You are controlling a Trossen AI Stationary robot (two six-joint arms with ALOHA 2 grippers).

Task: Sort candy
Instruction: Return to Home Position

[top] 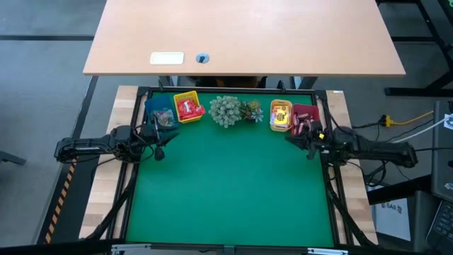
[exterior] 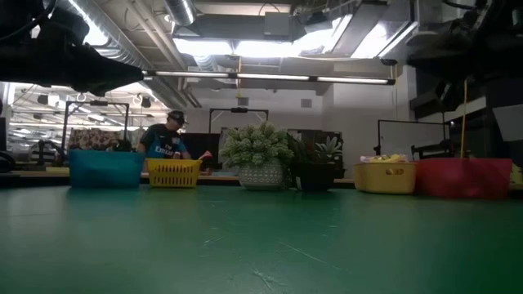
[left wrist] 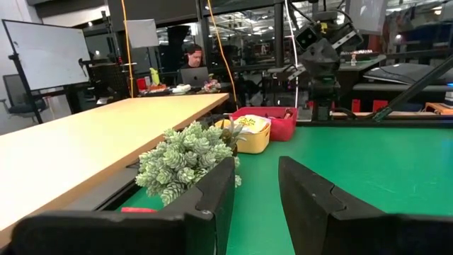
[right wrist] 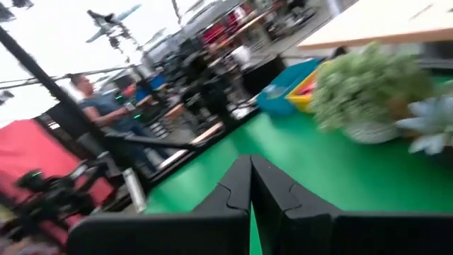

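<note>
Left gripper: at the left edge of the green mat, just beside the blue bin, pointing in toward the table's middle. Fingers apart, with a plain gap of mat visible between them in the left wrist view.
Right gripper: at the right edge of the mat, just beside the near end of the red bin. Fingers pressed together along their whole length in the right wrist view, gripping no object.
Bins: in a row along the far edge of the mat. Blue then yellow bin on the left side, orange bin then red on the right side.
Plant cluster: between the yellow and orange bins, upright in two pots, one pale and one dark.
Red packets: inside the yellow bin.
Pale wrappers: inside the blue bin, individual pieces too small to separate.
Yellow candy: inside the orange bin, piled above the rim in the low view.
Brown bars: inside the red bin, toward its near end.
Wooden desk: beyond the far edge of the table, well apart from both arms.
Background: a person in a dark top, seen in the low view behind the blue and yellow bins, off the table.
</note>
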